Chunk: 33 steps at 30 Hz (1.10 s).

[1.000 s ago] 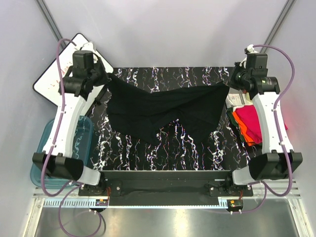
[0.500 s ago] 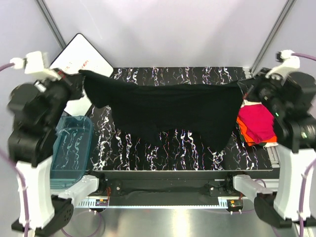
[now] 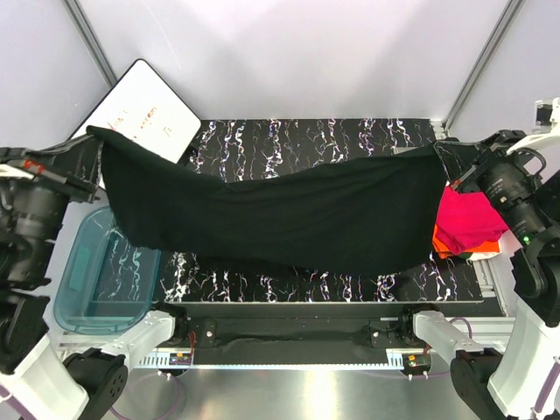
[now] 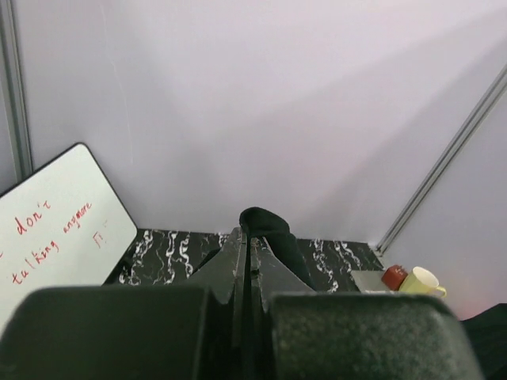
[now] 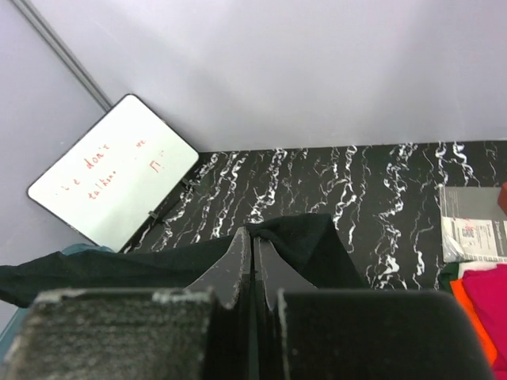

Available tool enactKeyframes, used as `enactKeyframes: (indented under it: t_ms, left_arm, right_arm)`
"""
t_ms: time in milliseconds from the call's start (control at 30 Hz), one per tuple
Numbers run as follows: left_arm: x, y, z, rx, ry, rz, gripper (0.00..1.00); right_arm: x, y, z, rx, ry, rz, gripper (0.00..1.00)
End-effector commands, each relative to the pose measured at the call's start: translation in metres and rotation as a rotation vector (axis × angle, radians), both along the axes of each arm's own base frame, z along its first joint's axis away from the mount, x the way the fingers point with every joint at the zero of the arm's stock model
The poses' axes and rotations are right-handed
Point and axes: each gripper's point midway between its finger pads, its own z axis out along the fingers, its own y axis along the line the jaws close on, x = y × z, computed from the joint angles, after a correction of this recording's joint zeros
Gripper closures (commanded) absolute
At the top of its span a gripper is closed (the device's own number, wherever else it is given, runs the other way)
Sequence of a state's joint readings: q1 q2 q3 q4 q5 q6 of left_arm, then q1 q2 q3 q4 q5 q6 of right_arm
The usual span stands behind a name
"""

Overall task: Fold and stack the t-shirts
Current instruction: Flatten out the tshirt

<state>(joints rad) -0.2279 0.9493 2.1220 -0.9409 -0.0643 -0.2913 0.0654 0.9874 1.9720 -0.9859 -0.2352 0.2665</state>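
The black t-shirt [image 3: 280, 214] hangs stretched in the air across the whole black marbled table [image 3: 297, 136], held by both arms. My left gripper [image 3: 94, 134] is shut on its left corner, a fold of black cloth [image 4: 265, 226] showing above the jaws. My right gripper [image 3: 444, 150] is shut on its right corner [image 5: 297, 233]. The magenta-pink t-shirt [image 3: 468, 220] lies folded at the right edge of the table on an orange piece [image 3: 448, 246], partly hidden by the black cloth.
A whiteboard with red writing [image 3: 144, 109] leans at the back left. A teal plastic bin [image 3: 101, 280] sits left of the table. A cream mug [image 4: 421, 279] and a red object stand by a paper sheet [image 5: 471, 229] at the back right.
Both arms have risen and drawn outward, pulling the black t-shirt taut and higher. It now covers more of the table and part of the pink shirt.
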Motion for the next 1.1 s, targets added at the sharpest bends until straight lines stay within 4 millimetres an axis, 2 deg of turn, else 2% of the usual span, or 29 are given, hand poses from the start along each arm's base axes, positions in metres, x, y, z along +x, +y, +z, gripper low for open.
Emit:
enactKeyframes:
  t_ms: [0, 67, 167, 267, 300, 367, 400, 433, 467, 500, 533, 567, 600, 633, 667, 700, 733, 767, 800, 867, 900, 933, 967, 1000, 1033, 1067]
  left_arm:
    - [-0.007, -0.008, 0.023, -0.009, -0.072, -0.049, 1.0]
    - [-0.01, -0.007, 0.027, -0.013, -0.087, -0.053, 1.0]
    - [-0.005, -0.007, 0.031, -0.016, -0.089, -0.047, 1.0]
    - [0.02, -0.011, 0.022, 0.002, -0.038, -0.032, 1.0]
    - [0.039, -0.014, 0.012, 0.016, 0.009, -0.025, 1.0]
    - [0.063, -0.017, -0.004, 0.038, 0.077, -0.014, 1.0]
    - [0.085, -0.023, -0.015, 0.051, 0.126, -0.014, 1.0]
    - [0.097, -0.025, -0.024, 0.064, 0.156, -0.012, 1.0]
    - [0.11, -0.026, -0.03, 0.067, 0.18, 0.0, 1.0]
    - [0.133, -0.031, -0.046, 0.081, 0.233, 0.001, 1.0]
    - [0.144, -0.032, -0.055, 0.091, 0.26, 0.01, 1.0]
    - [0.157, -0.036, -0.061, 0.095, 0.274, 0.008, 1.0]
    - [0.18, -0.039, -0.08, 0.111, 0.33, 0.011, 1.0]
    - [0.194, -0.042, -0.094, 0.119, 0.365, 0.012, 1.0]
    - [0.206, -0.048, -0.103, 0.125, 0.39, -0.016, 1.0]
    - [0.231, -0.052, -0.127, 0.135, 0.455, -0.018, 1.0]
    - [0.243, -0.056, -0.14, 0.138, 0.486, -0.036, 1.0]
    - [0.257, -0.057, -0.152, 0.139, 0.51, -0.03, 1.0]
    - [0.28, -0.061, -0.176, 0.148, 0.565, -0.031, 1.0]
    - [0.306, -0.06, -0.199, 0.158, 0.61, -0.022, 1.0]
    - [0.331, -0.063, -0.221, 0.169, 0.652, -0.021, 1.0]
    - [0.341, -0.069, -0.234, 0.172, 0.677, -0.045, 1.0]
    - [0.353, -0.069, -0.245, 0.173, 0.699, -0.042, 1.0]
    - [0.376, -0.071, -0.268, 0.175, 0.736, -0.039, 1.0]
    - [0.386, -0.07, -0.28, 0.175, 0.76, -0.03, 1.0]
    - [0.4, -0.067, -0.318, 0.177, 0.842, -0.02, 1.0]
  right_arm:
    - [-0.022, 0.006, 0.037, 0.027, -0.12, 0.041, 1.0]
    - [-0.023, 0.007, 0.042, 0.036, -0.129, 0.043, 1.0]
    - [-0.024, 0.007, 0.049, 0.046, -0.146, 0.043, 1.0]
    - [-0.013, 0.004, 0.044, 0.046, -0.132, 0.021, 1.0]
    - [-0.005, 0.003, 0.036, 0.043, -0.107, 0.01, 1.0]
    - [0.011, -0.001, 0.028, 0.042, -0.083, -0.02, 1.0]
    - [0.025, -0.002, 0.011, 0.04, -0.036, -0.03, 1.0]
    - [0.035, -0.003, 0.002, 0.039, -0.014, -0.042, 1.0]
    - [0.052, -0.003, -0.015, 0.037, 0.025, -0.048, 1.0]
    - [0.065, -0.003, -0.029, 0.037, 0.059, -0.055, 1.0]
    - [0.078, -0.004, -0.034, 0.037, 0.054, -0.067, 1.0]
    - [0.094, -0.003, -0.063, 0.029, 0.119, -0.071, 1.0]
    - [0.11, -0.003, -0.081, 0.024, 0.16, -0.08, 1.0]
    - [0.124, -0.004, -0.09, 0.024, 0.162, -0.086, 1.0]
    - [0.139, -0.003, -0.116, 0.017, 0.219, -0.088, 1.0]
    - [0.159, -0.002, -0.14, 0.011, 0.273, -0.089, 1.0]
    - [0.173, 0.0, -0.148, 0.012, 0.269, -0.089, 1.0]
    - [0.186, 0.0, -0.174, 0.003, 0.313, -0.09, 1.0]
    - [0.207, 0.002, -0.204, -0.01, 0.379, -0.091, 1.0]
    - [0.236, 0.0, -0.228, -0.033, 0.395, -0.103, 1.0]
    - [0.257, 0.001, -0.265, -0.054, 0.473, -0.099, 1.0]
    - [0.271, 0.0, -0.279, -0.06, 0.494, -0.107, 1.0]
    - [0.287, 0.001, -0.279, -0.065, 0.491, -0.102, 1.0]
    - [0.305, 0.002, -0.318, -0.075, 0.569, -0.101, 1.0]
    - [0.316, 0.002, -0.331, -0.069, 0.597, -0.111, 1.0]
    - [0.333, 0.003, -0.326, -0.044, 0.583, -0.116, 1.0]
